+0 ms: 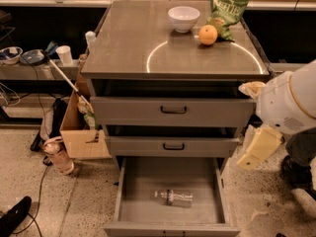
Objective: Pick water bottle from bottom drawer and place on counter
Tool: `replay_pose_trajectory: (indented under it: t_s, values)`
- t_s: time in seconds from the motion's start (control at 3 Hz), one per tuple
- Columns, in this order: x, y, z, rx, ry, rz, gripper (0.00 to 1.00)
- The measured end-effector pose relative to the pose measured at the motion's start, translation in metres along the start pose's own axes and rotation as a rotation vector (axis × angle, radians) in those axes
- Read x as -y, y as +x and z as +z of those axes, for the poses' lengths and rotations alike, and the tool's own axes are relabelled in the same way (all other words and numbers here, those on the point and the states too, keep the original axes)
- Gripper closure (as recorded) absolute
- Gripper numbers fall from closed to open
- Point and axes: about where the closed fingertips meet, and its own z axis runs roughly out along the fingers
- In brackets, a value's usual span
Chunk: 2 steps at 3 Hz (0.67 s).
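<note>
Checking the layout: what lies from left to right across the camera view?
Pinkish bottle → water bottle in the bottom drawer → orange on the counter → hand at the far right.

The bottom drawer (148, 181) is left open from above around the water bottle (173, 197); the gripper (259, 149) is held just right of it, outside.

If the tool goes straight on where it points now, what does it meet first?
The tool, right of the cabinet, points down and left. Probably the right wall of the bottom drawer comes first; depth is unclear.
</note>
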Motion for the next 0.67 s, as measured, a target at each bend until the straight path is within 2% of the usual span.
replay_pose_trajectory:
  t_s: [0.33, 0.67]
  values:
    - [-0.016, -0.003, 0.001, 0.021, 0.029, -0.017, 0.0]
    - [-0.021, 0.004, 0.014, 0.011, 0.036, -0.012, 0.0]
